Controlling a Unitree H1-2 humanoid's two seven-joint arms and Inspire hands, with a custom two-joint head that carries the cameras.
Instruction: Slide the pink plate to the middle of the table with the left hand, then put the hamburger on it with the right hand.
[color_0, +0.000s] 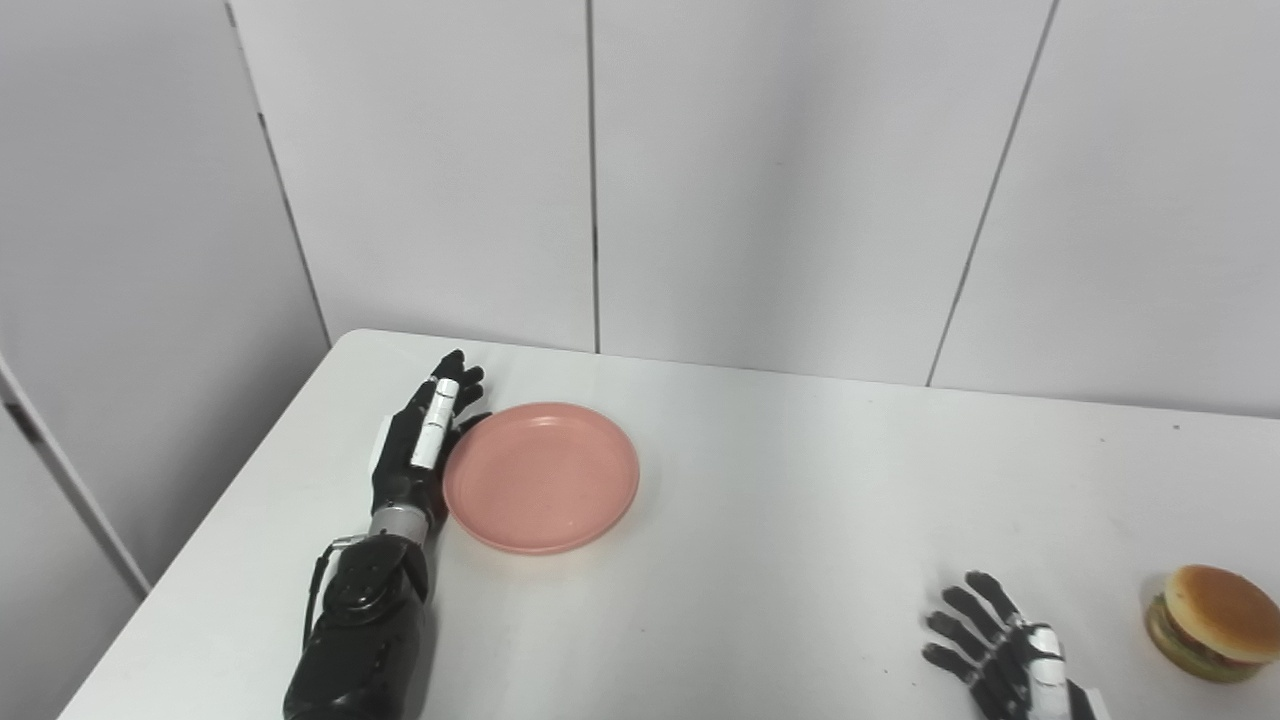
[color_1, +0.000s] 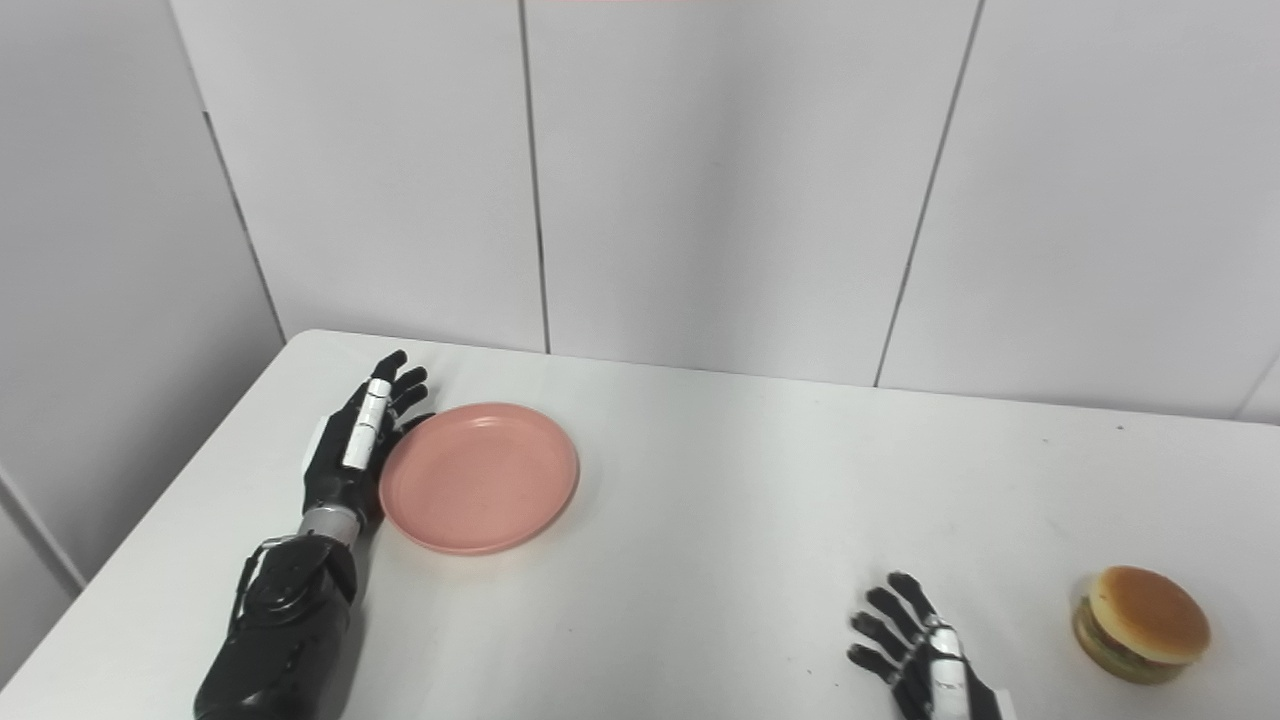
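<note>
The pink plate (color_0: 541, 476) lies empty on the left half of the white table (color_0: 780, 480). My left hand (color_0: 425, 435) rests flat and open against the plate's left rim, fingers pointing away from me. The hamburger (color_0: 1212, 622) stands at the table's near right. My right hand (color_0: 1000, 650) is open, fingers spread, low on the table left of the hamburger and apart from it. The plate (color_1: 478, 490), hamburger (color_1: 1142, 624), left hand (color_1: 362, 435) and right hand (color_1: 920, 655) show in the right eye view too.
Grey wall panels (color_0: 760, 180) stand right behind the table's far edge. The table's left edge (color_0: 215, 510) runs close beside my left arm.
</note>
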